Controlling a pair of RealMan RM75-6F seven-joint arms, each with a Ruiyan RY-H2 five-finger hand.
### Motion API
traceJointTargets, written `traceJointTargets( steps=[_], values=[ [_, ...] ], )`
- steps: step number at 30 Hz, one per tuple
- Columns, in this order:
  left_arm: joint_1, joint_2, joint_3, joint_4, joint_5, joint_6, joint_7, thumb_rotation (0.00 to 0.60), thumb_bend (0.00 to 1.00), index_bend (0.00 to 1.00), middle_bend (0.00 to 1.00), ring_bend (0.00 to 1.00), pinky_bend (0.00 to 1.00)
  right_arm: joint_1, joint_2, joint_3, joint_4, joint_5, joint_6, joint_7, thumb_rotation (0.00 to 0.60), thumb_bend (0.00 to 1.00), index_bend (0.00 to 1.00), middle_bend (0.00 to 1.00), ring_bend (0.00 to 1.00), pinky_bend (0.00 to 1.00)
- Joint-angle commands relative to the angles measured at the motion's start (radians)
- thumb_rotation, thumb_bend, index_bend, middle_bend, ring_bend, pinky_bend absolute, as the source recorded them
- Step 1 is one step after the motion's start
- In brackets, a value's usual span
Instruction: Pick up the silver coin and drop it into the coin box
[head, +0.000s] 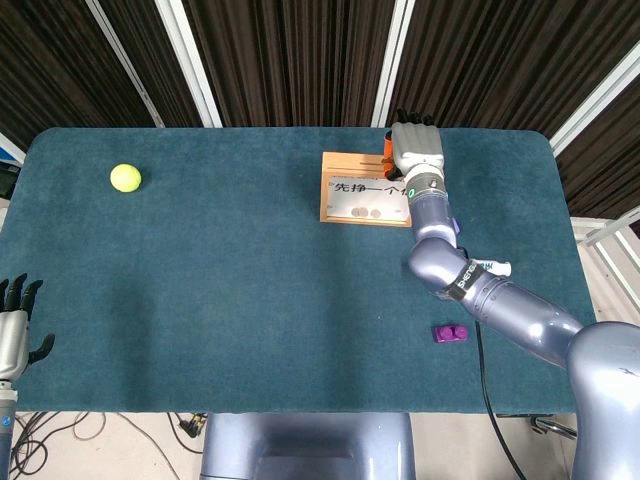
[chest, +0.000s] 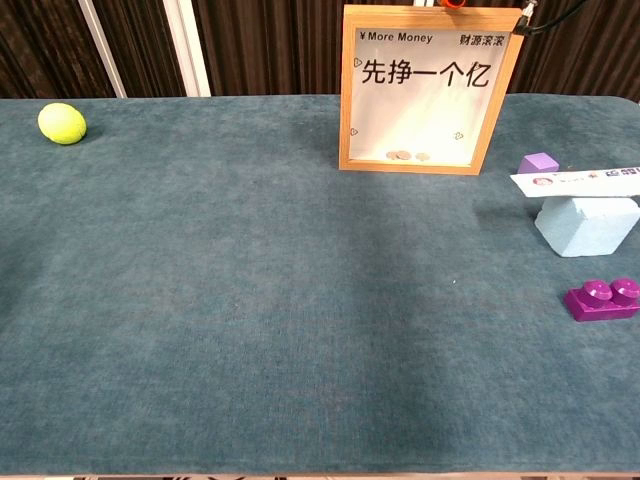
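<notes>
Right hand (head: 416, 150) up over far right corner of coin box (head: 364, 187), back of hand to head cam; grip state can't tell, fingers hidden. Silver coin not made out in hand; a few coins (chest: 407, 156) lying inside box at bottom. Left hand (head: 14, 322) at near left edge, fingers apart, holding nothing. Around: tennis ball (head: 125, 177) far left; purple brick (chest: 602, 298), pale blue block (chest: 587, 224) w/ white strip (chest: 575, 181) on top, small purple block (chest: 538, 163) right of box.

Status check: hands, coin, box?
Right hand over coin box top edge; grip unclear. Left hand idle, open. Coins inside box. Nothing blocking.
</notes>
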Motion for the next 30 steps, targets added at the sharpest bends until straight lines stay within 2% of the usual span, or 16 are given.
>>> traceJointTargets(
  steps=[1,30],
  values=[
    [0.000,0.000,0.000,0.000,0.000,0.002,0.001,0.600,0.27,0.14,0.03,0.00,0.00,0.000,-0.002,0.000,0.004,-0.004,0.000,0.005,0.600,0.49,0.74,0.04,0.00,0.00],
    [-0.006,0.006,0.003,-0.021,-0.038,-0.003,0.030,0.600,0.27,0.14,0.03,0.00,0.00,0.005,-0.024,-0.018,0.039,-0.004,-0.007,0.000,0.600,0.49,0.64,0.02,0.00,0.00]
  ],
)
